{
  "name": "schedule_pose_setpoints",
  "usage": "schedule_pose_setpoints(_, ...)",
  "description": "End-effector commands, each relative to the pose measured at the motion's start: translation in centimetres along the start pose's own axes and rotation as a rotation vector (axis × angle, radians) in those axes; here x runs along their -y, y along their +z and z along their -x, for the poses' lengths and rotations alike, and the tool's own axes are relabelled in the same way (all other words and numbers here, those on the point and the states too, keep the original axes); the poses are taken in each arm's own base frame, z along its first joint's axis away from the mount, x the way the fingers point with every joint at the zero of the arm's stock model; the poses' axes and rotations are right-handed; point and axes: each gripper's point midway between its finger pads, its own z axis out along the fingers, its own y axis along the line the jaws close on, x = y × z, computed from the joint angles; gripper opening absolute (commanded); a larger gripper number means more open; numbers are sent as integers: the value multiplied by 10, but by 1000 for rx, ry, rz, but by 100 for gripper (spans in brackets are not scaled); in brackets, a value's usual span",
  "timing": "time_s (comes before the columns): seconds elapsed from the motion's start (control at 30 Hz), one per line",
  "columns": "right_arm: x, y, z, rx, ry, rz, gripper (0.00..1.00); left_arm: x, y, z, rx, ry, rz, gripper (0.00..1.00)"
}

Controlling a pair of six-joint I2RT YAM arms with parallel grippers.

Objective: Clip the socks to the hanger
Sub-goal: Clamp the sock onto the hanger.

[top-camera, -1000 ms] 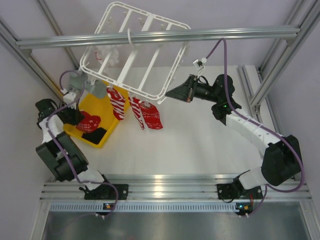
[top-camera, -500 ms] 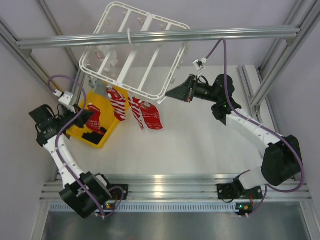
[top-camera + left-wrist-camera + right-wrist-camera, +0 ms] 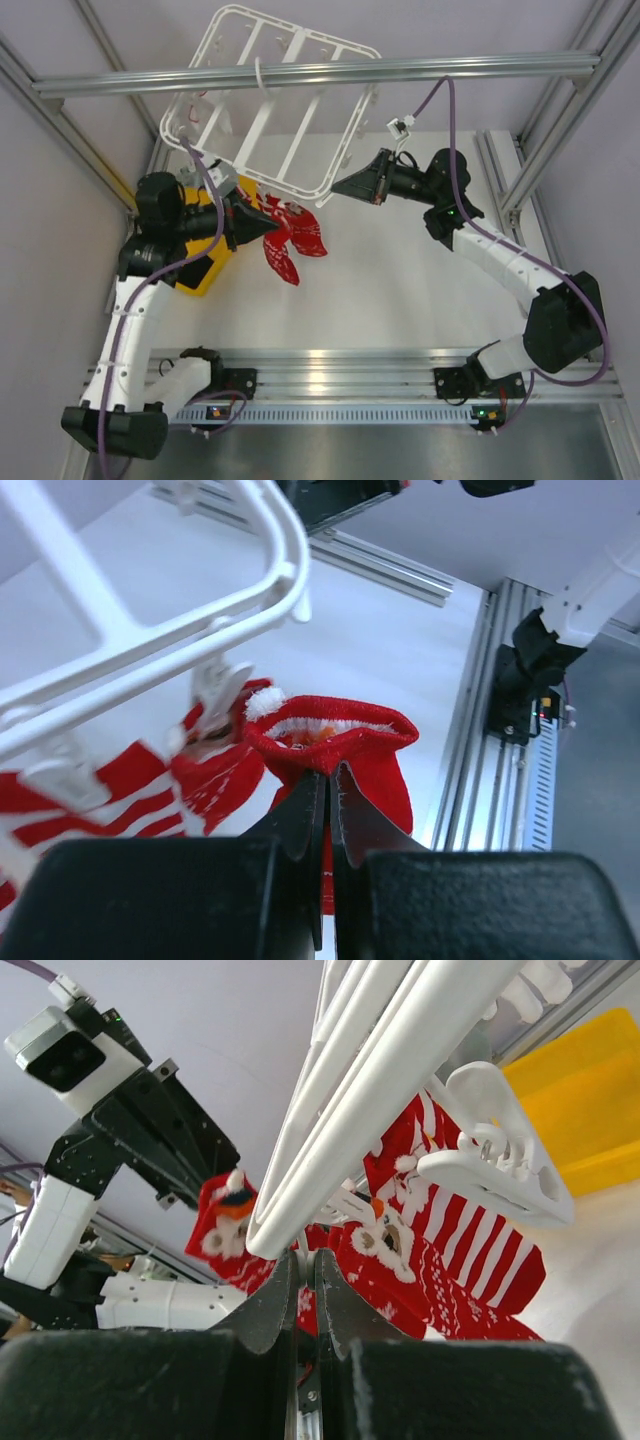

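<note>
Pinching the white-trimmed cuff of one red sock (image 3: 350,742), the left gripper (image 3: 328,780) has its jaws almost together w/ only fabric between them. The sock sits just under the near rim of the hanger (image 3: 200,630), beside a clip (image 3: 222,688). Next to it, other socks (image 3: 470,1250) (some striped) hang clipped on the same rim. The right gripper (image 3: 306,1260) is narrow too, jaws closed at the hanger's corner; if it really grips the rim or only touches it, I cannot tell. Beyond the socks is the yellow tray (image 3: 590,1090).

Risks, as I judge: the pinch takes only little cuff, so the sock can slip when pressed into the clip. The hanger hangs free, so it may swing away if not steadied, and the cuff may catch on neighbour socks. Text: no brand, label or writing is readable; white marks on the socks are pattern, not letters
</note>
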Motion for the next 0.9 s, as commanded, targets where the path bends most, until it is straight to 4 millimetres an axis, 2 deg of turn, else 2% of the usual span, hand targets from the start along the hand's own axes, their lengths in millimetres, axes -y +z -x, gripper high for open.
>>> schedule_pose_setpoints(0.0, -30, -3, 32, 84, -80, 39, 0, 13, 33, 6, -4, 1, -24, 0)
schedule_pose_setpoints(0.2, -38, -9, 27, 67, -96, 51, 0, 34, 78, -7, 4, 134, 1, 0)
schedule_pose_setpoints(0.3, -35, -14, 23, 58, -107, 50, 0, 34, 87, -10, 36, 152, 38, 0)
schedule_pose_setpoints(0.37, -33, -17, 21, 54, -110, 45, 0, 27, 86, -7, 74, 179, 102, 0)
schedule_pose_setpoints(0.4, -32, -18, 20, 54, -112, 43, 0, 26, 86, -13, 75, 189, 112, 0)
schedule_pose_setpoints(0.43, -30, -20, 21, 53, -117, 39, 0, 22, 84, -5, 110, 209, 146, 0)
schedule_pose_setpoints(0.57, -28, -21, 20, 38, -145, 37, 0, 13, 82, -6, 118, 230, 202, 0)
schedule_pose_setpoints(0.67, -26, -20, 19, 25, -161, 31, 0, 15, 79, 4, 164, 288, 203, 0)
schedule_pose_setpoints(0.87, -16, -18, 15, -10, -188, 2, 0, 20, 83, 7, 172, 308, 181, 0)
